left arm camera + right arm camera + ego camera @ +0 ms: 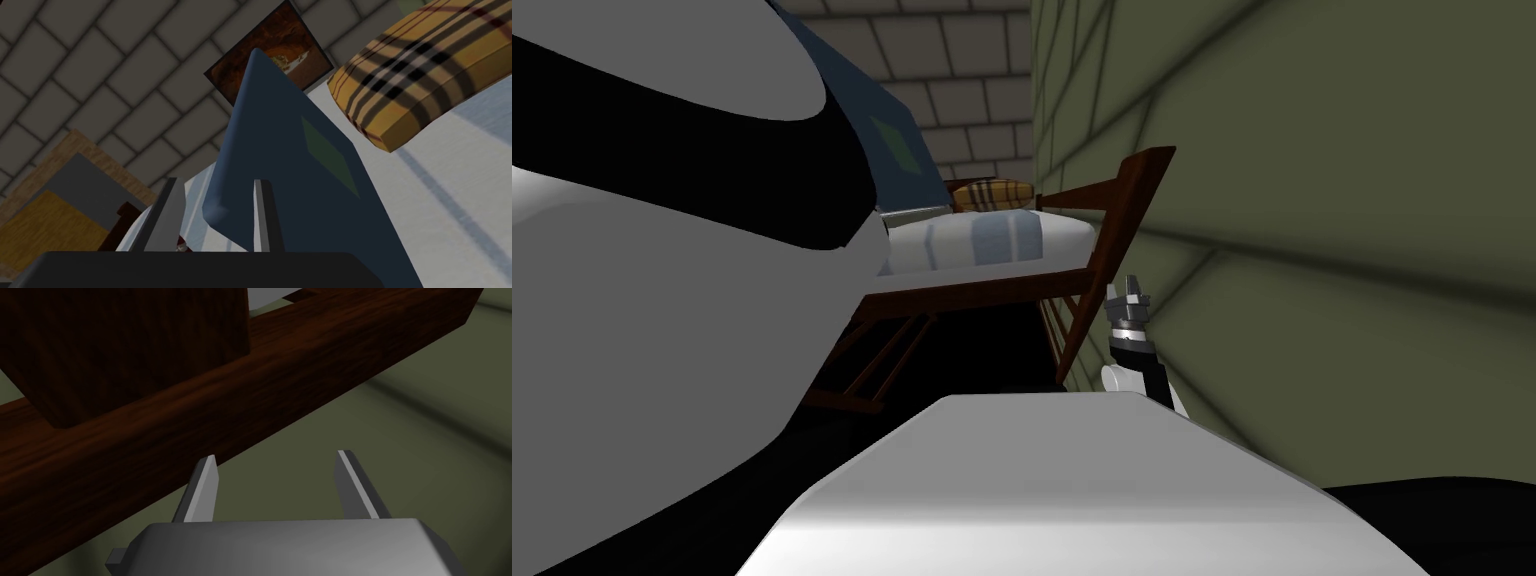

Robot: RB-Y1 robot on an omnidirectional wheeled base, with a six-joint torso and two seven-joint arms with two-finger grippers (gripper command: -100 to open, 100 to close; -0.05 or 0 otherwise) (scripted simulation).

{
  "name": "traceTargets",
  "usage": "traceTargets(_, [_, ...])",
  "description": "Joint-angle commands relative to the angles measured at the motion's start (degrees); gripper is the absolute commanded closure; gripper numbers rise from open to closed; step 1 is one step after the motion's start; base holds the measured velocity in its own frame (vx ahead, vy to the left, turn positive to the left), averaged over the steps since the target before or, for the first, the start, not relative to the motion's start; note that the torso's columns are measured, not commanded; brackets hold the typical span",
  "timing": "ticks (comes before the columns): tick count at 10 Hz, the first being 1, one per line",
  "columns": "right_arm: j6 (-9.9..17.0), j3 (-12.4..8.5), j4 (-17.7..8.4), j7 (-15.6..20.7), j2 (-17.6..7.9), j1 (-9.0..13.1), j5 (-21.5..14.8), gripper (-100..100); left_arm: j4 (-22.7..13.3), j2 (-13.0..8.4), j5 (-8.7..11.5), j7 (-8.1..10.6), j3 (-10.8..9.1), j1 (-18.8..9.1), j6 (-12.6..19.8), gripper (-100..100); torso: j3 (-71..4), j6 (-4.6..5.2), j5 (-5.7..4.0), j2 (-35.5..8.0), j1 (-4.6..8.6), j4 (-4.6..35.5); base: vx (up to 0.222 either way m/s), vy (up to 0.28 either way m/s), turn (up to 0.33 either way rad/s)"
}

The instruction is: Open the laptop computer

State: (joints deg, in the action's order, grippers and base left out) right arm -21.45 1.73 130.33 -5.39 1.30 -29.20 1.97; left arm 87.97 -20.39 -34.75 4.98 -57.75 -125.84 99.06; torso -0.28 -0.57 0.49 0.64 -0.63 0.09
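Observation:
The laptop is dark blue with a green square on its lid, and it sits on a white, blue-striped bed. Its lid stands raised at a steep angle. In the left wrist view my left gripper is open around the lid's near corner, which sits between the two fingers. In the head view the lid rises behind my left forearm. My right gripper is open and holds nothing, low beside the bed's dark wooden frame.
A yellow plaid pillow lies on the mattress just past the laptop. The dark wooden headboard stands against an olive green wall. Framed pictures hang on the grey brick wall behind the bed.

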Motion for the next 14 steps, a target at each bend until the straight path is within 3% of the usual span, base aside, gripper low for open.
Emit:
traceTargets(1, [0.1,-0.1,-0.1,0.0,0.0,-0.2,0.0,0,2.2,-0.8,-1.5,1.34,-2.03,-0.2,0.7,100,-0.1,0.22,-0.15,0.0,0.08,-0.1,0.006,0.017,-0.118])
traceTargets(2, [0.1,-0.1,-0.1,0.0,0.0,-0.2,0.0,0,2.2,-0.8,-1.5,1.34,-2.03,-0.2,0.7,100,-0.1,0.43,-0.16,-0.1,0.06,-0.3,0.017,0.031,-0.056])
traceTargets(10, [0.1,-0.1,-0.1,0.0,0.0,-0.2,0.0,0,9.9,-3.9,-7.0,6.31,-9.74,-0.6,2.2,100,-0.5,0.66,0.12,0.2,0.28,-0.9,0.021,0.038,-0.067])
traceTargets(11, [0.1,-0.1,-0.1,0.0,0.0,-0.2,0.0,0,9.3,-3.9,-5.9,6.12,-8.6,-1.4,0.9,100,-0.6,0.7,0.15,0.2,0.39,-1.0,-0.001,0.023,0.003])
traceTargets(12, [0.1,-0.1,-0.1,0.0,0.0,-0.2,0.0,0,12.3,-5.0,-7.3,6.39,-10.84,-1.6,2.9,100,-0.5,0.72,-0.21,0.2,0.58,-0.7,0.036,0.007,0.022])
traceTargets(14, [0.1,-0.3,-0.2,0.0,0.0,-0.4,0.0,0,13.6,-5.6,-8.0,6.47,-11.92,-1.6,3.8,100,-0.4,0.54,-0.39,0.2,0.77,-0.5,0.038,0.012,-0.013])
